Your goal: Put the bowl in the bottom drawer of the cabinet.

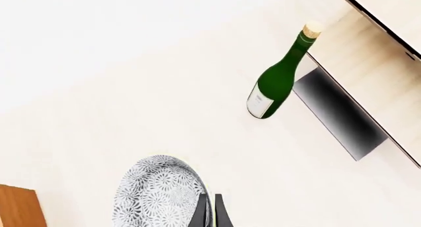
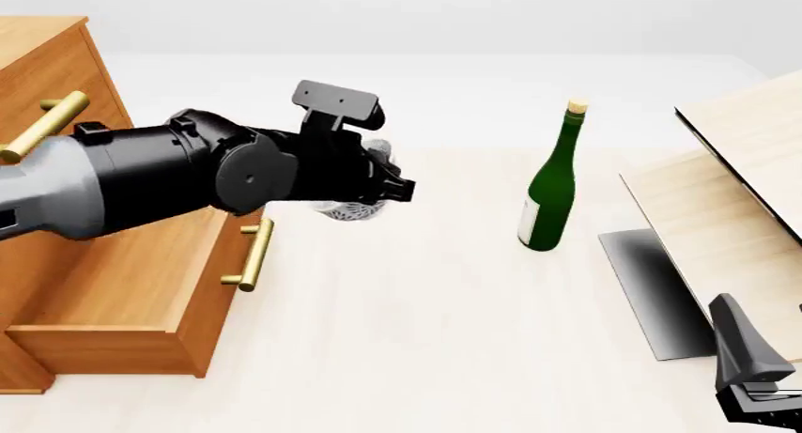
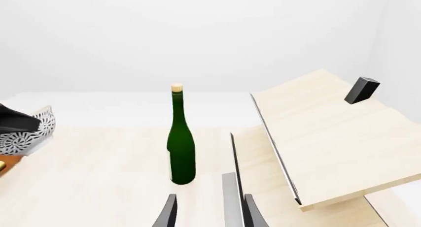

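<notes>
The left tool (image 2: 382,184) is clamped on the rim of the bowl (image 2: 345,206), holding it in the air above the worktop (image 2: 414,311), just beside the handle (image 2: 254,255) of the bottom drawer (image 2: 119,292), which stands pulled out of the cabinet (image 2: 44,85). This looks like the carry step. Next the bowl needs to travel further left over the open drawer, then lower and release. The right tool (image 3: 207,210) waits with its fingers apart and empty, well away from the green bottle (image 2: 551,184).
</notes>
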